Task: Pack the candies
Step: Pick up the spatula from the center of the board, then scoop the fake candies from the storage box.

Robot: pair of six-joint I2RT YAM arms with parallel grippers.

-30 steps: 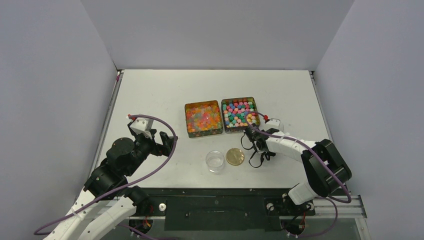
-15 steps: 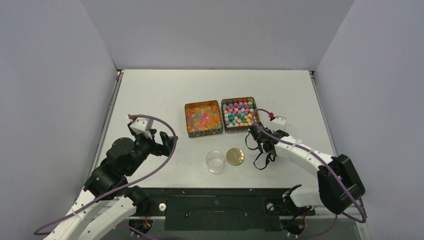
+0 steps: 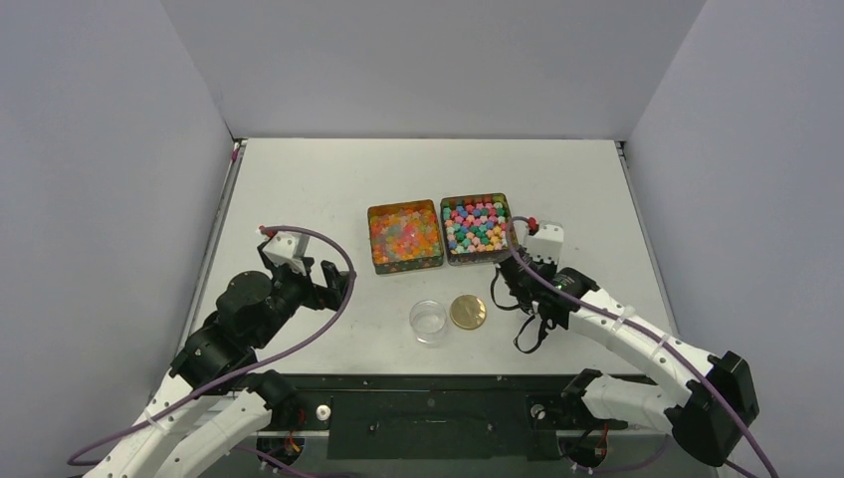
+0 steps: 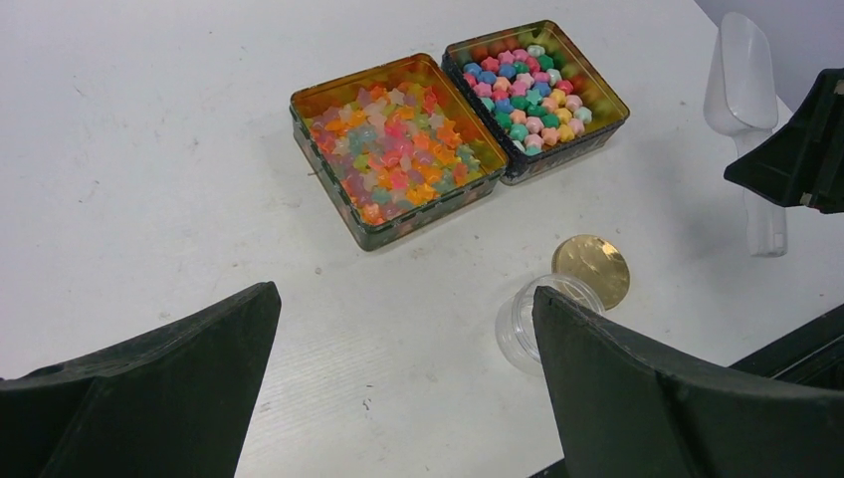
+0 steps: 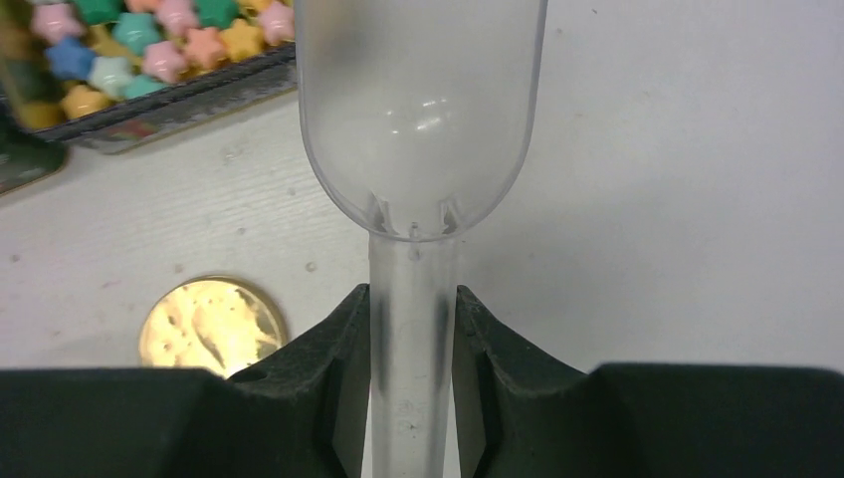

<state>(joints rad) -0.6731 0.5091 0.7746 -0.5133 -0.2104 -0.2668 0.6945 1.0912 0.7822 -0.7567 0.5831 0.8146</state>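
Two square tins, one [image 3: 407, 265] beside the other [image 3: 476, 256], sit mid-surface [image 3: 318, 189] in front of me. Small clear jar [image 3: 428, 321] at their 6 o'clock, gold lid [image 3: 468, 312] just beside it at 3 o'clock. Clear plastic scoop [image 4: 741, 80] near the lid's 2 o'clock.

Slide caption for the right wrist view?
Right gripper clamps the handle of an empty clear scoop; gold lid lower left, opaque candies in their tin upper left.
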